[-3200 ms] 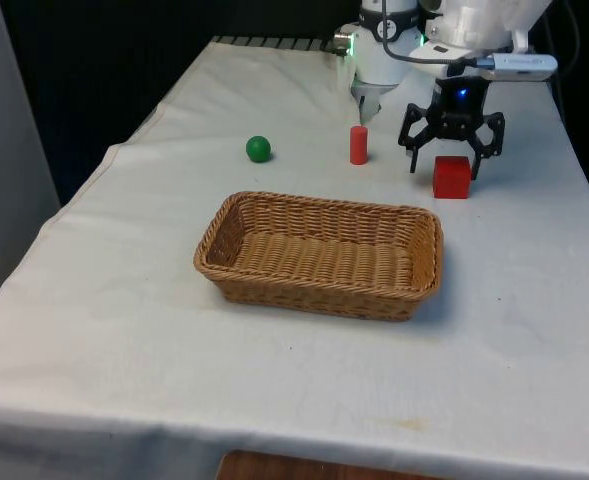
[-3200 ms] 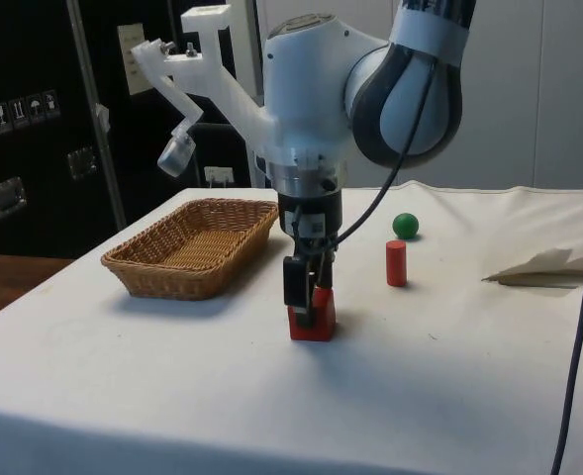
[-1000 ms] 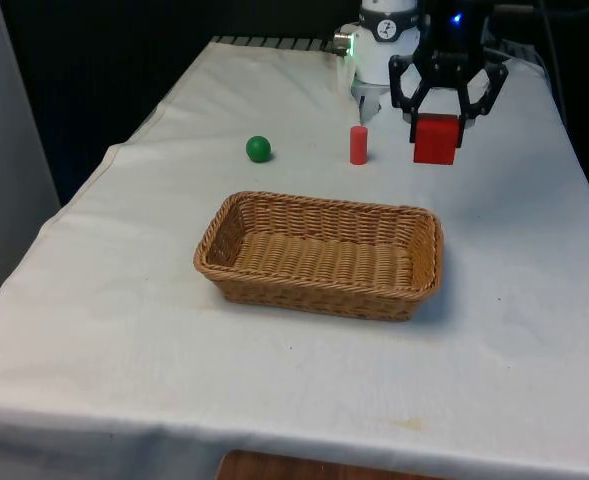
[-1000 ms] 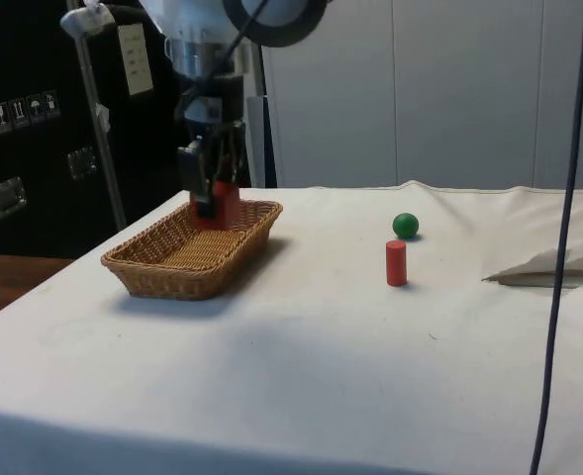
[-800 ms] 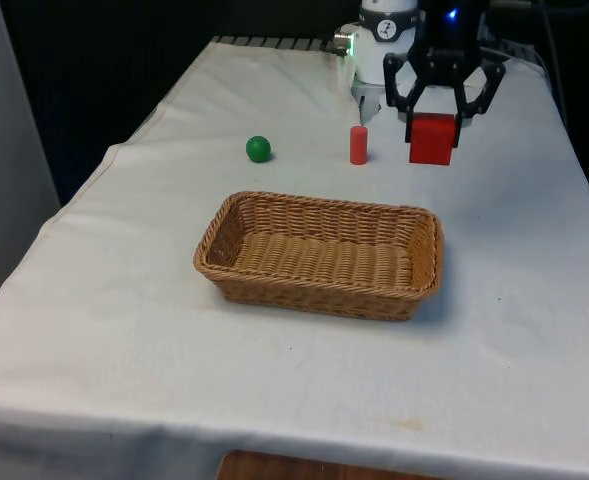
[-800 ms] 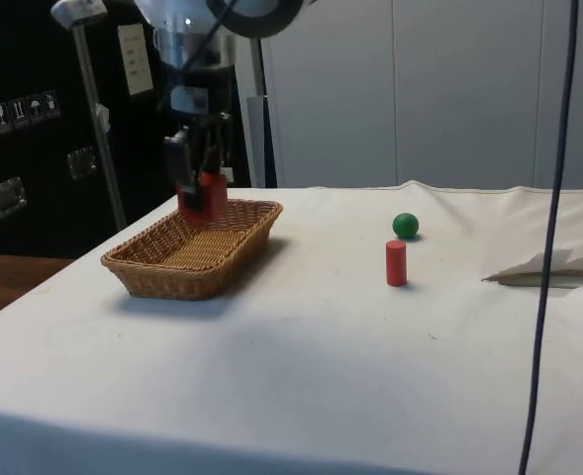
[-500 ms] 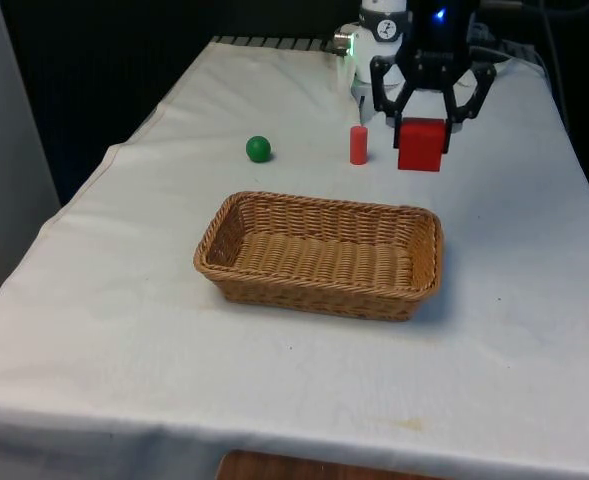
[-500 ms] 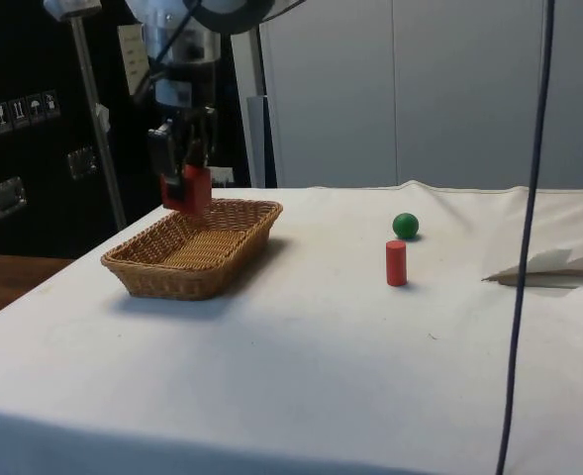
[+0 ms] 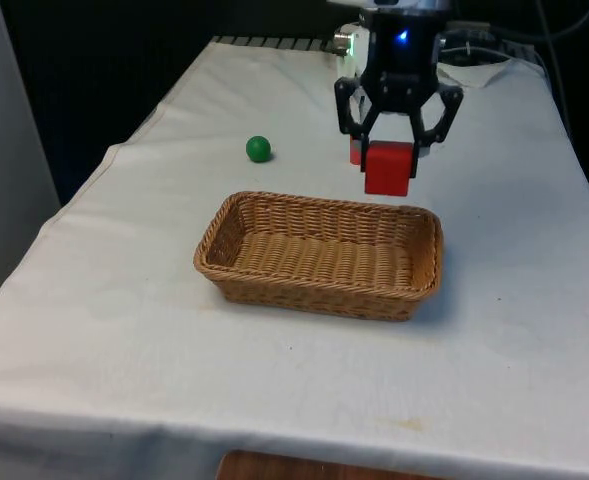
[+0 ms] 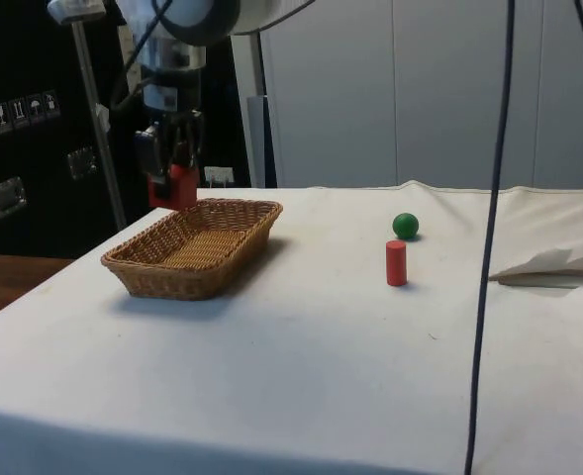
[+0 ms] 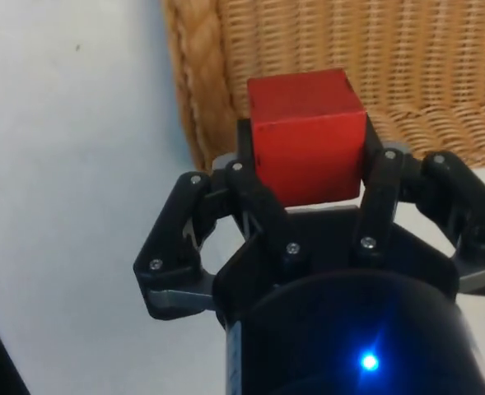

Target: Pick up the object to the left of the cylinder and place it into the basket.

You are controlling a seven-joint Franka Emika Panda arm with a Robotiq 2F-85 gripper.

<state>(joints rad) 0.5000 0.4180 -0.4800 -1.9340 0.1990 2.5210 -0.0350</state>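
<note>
Table [image 9: 124, 300] under a white cloth, smooth with soft wrinkles; on it a wicker basket [image 9: 414, 290], oblong, woven, with a braided rim, nothing inside it so far. The claw [image 9: 395, 135] hangs above the basket's far rim, fingers closed on the red cube [image 9: 388, 168] (matte, sharp-edged, looks rigid), which is held clear of the table. In the wrist view the cube [image 11: 308, 136] sits over the rim, roughly at the basket's edge. Pick-up looks done; left, by my read: carry over the middle, lower, let go. Red cylinder [image 10: 396, 262] stands upright, green ball [image 9: 258, 149] well apart, both on the cloth.
</note>
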